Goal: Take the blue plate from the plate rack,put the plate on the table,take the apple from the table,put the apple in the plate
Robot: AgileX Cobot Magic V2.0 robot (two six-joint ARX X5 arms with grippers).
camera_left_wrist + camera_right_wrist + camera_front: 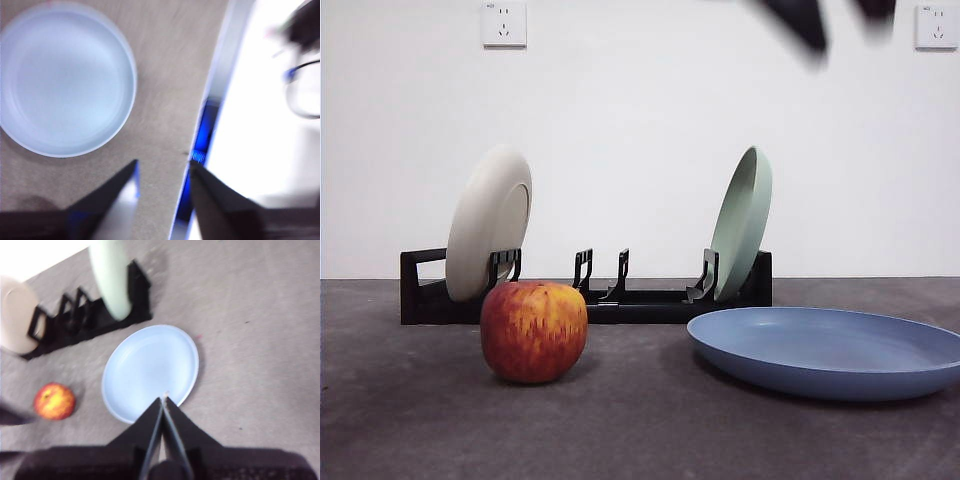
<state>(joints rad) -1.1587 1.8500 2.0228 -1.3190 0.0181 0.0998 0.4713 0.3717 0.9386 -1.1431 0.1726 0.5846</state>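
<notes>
Plate work looks finished: the blue plate (830,350) lies flat on the table (410,430), out of the plate rack (620,300) and just in front of its end at about 4 o'clock from the rack's middle in the front view. Two plates remain slotted upright, the cream-white plate (488,222) at one end and the pale green plate (742,220) at the other. The apple (533,331) is untouched on the table, at 9 o'clock from the blue plate and well apart from it, just in front of the cream plate. So, by my reading, half the job is done; fetching the apple and setting it in the plate is what's left.

Neither arm holds anything. The left gripper (162,172) hangs high with its jaws spread and empty, the blue plate below it near the table's edge. The right gripper (163,405) is clenched tight on nothing, above the near rim of the plate, with the apple off at 9 o'clock in its view.

Hard to read: both wrist views are blurred, the left one washed out beyond the table edge. In the front view only smeared black tips show at 1 o'clock, and they belong to the left arm.
</notes>
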